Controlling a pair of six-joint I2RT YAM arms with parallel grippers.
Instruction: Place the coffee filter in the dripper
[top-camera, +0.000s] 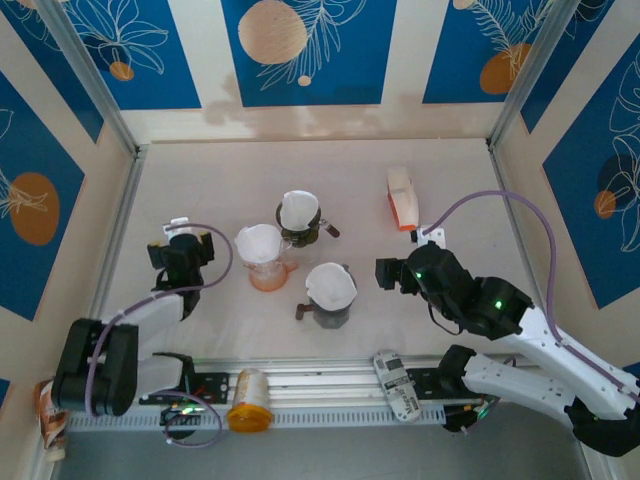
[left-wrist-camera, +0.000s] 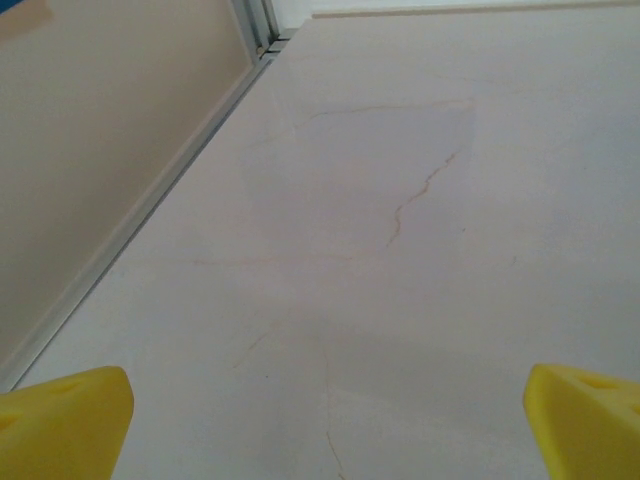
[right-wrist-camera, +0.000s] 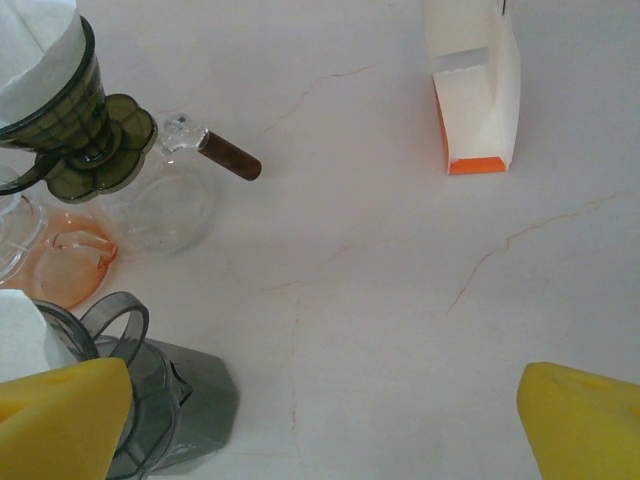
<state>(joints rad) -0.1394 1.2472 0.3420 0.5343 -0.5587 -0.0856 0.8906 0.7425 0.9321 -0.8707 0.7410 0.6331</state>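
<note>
Three drippers stand mid-table, each with a white coffee filter in it: a clear orange dripper (top-camera: 264, 262), a dark green dripper (top-camera: 299, 222) and a grey dripper (top-camera: 331, 297). My left gripper (top-camera: 182, 240) is open to the left of the orange one, its yellow fingertips (left-wrist-camera: 66, 420) spread over bare table. My right gripper (top-camera: 398, 272) is open just right of the grey dripper (right-wrist-camera: 160, 400), with nothing between its fingers (right-wrist-camera: 585, 425). In the right wrist view the green dripper (right-wrist-camera: 75, 125) with its filter (right-wrist-camera: 35, 45) sits top left, the orange dripper (right-wrist-camera: 70, 265) below it.
A white and orange filter box (top-camera: 402, 197) stands at the back right (right-wrist-camera: 475, 90). A clear glass carafe with a brown handle (right-wrist-camera: 228, 155) sits under the green dripper. An orange bottle (top-camera: 248, 412) and a packet (top-camera: 397, 385) lie on the near rail.
</note>
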